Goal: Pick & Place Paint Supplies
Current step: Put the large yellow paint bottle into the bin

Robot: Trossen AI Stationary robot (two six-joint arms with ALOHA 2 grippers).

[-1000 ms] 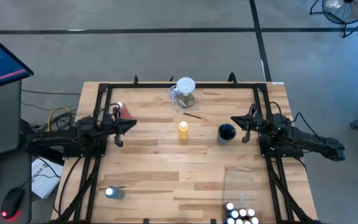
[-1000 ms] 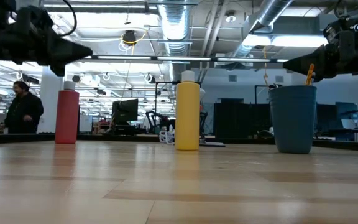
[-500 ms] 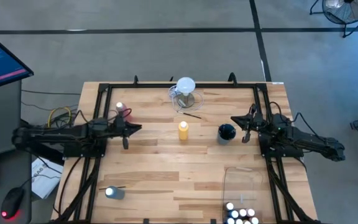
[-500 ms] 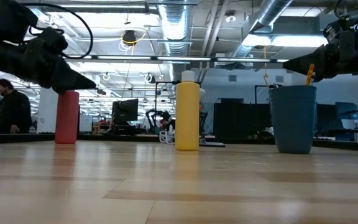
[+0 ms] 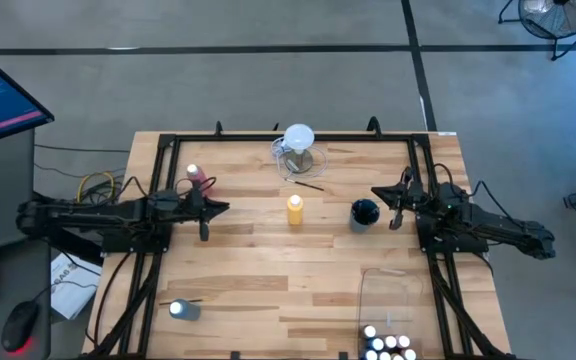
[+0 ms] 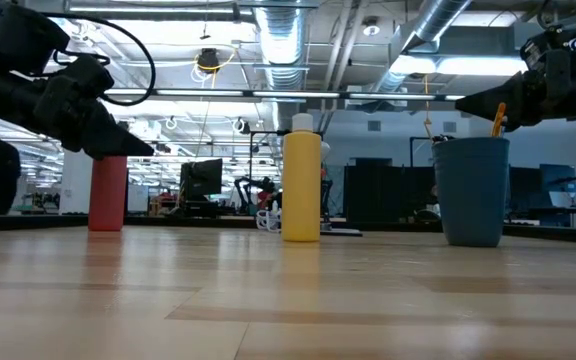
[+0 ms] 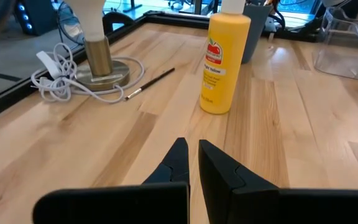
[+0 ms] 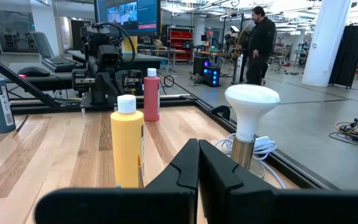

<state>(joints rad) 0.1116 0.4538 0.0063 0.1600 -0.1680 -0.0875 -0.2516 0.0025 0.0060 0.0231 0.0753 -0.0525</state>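
A yellow squeeze bottle (image 5: 295,209) stands upright mid-table. A pink-red bottle (image 5: 197,178) stands at the far left, and a blue-grey bottle (image 5: 182,310) near the front left. One thin dark paintbrush (image 5: 310,185) lies flat behind the yellow bottle. Small white-capped bottles (image 5: 388,345) sit in a clear bin (image 5: 393,290). My left gripper (image 5: 220,208) is shut and empty, nose tipped down, left of the yellow bottle (image 7: 222,62). My right gripper (image 5: 380,194) is shut and empty, level, above the table's right side beside a blue cup (image 5: 365,213).
A lamp with a white round top (image 5: 298,148) and a white cord stands at the far middle. The blue cup (image 6: 471,190) holds a brush. Black rails (image 5: 168,150) frame the table. A person (image 8: 263,43) stands in the room beyond.
My left gripper has sunk and reached a little toward the table's right edge, its nose tipping downward; it stays shut. The bottles and the brush have kept their places. A person in the background has walked off to the left of the low view.
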